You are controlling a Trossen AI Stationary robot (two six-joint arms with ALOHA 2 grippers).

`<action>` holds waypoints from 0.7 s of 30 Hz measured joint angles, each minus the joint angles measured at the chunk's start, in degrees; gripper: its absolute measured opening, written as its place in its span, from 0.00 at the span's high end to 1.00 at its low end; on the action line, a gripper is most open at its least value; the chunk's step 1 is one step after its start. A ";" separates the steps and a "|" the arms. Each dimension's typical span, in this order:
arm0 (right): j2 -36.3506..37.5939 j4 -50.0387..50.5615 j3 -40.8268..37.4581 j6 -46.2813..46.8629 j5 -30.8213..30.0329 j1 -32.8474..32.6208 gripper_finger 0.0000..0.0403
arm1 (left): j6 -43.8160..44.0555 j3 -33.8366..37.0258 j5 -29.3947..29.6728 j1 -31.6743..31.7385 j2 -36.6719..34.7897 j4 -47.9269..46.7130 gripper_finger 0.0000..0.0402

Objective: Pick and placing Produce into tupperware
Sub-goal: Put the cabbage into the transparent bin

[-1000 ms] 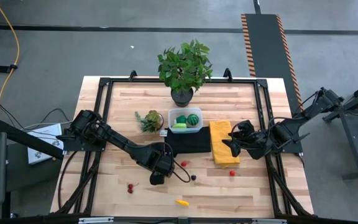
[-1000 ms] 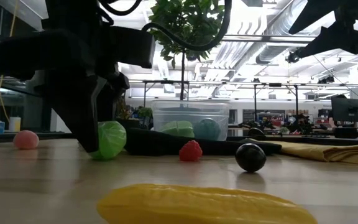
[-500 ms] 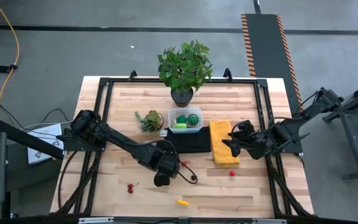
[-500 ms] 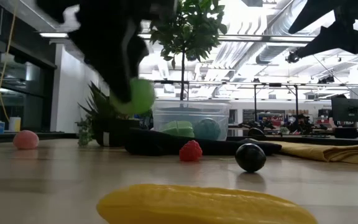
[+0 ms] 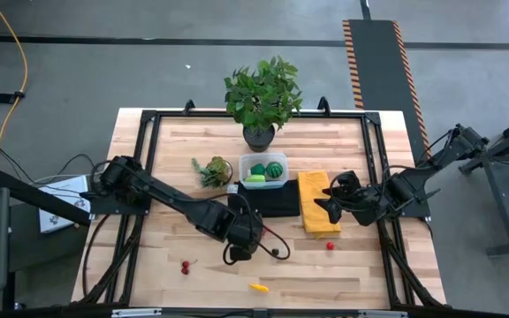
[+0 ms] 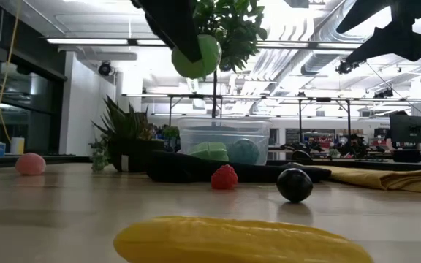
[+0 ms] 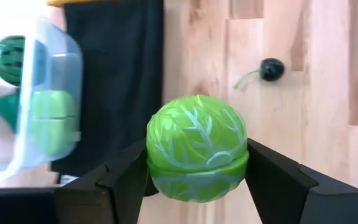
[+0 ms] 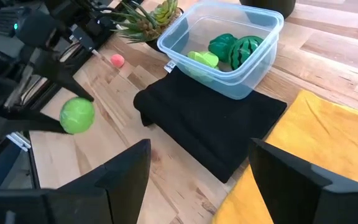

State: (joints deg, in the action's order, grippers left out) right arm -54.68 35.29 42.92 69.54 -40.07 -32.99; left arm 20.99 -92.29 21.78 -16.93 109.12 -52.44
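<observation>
pinched at its middle by the left gripper (image 7: 197, 163), lettuce (image 7: 197, 147) looks light, hard, slick, round; right gripper (image 8: 194, 171) spread, idle.

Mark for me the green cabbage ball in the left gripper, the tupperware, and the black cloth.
green cabbage ball (image 7: 197, 146): left wrist view, veined front.
tupperware (image 8: 261, 62): right wrist view, clear side wall.
black cloth (image 8: 213, 127): right wrist view, top middle.

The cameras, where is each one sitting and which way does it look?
High view: above the table, looking straight down; both arms show, left gripper lifted.
Low view: at table height, looking across; a green ball held up high.
Left wrist view: past its own fingers, clamped on the ball.
Right wrist view: past its open gripper, toward the clear box.
All four show that box.
</observation>
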 joint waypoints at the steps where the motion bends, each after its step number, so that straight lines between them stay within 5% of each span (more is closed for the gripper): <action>1: 0.00 0.00 0.00 -0.06 0.00 0.01 0.35 | -0.06 -0.57 0.53 0.16 0.00 -0.85 0.43; 21: 0.00 -0.05 0.00 -0.59 -0.02 0.00 0.35 | -3.20 -3.39 1.42 11.92 -0.04 -4.76 0.42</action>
State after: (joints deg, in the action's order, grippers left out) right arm -54.68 35.24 42.92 68.95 -40.10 -32.99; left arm 17.79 -95.68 23.20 -5.01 109.08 -57.21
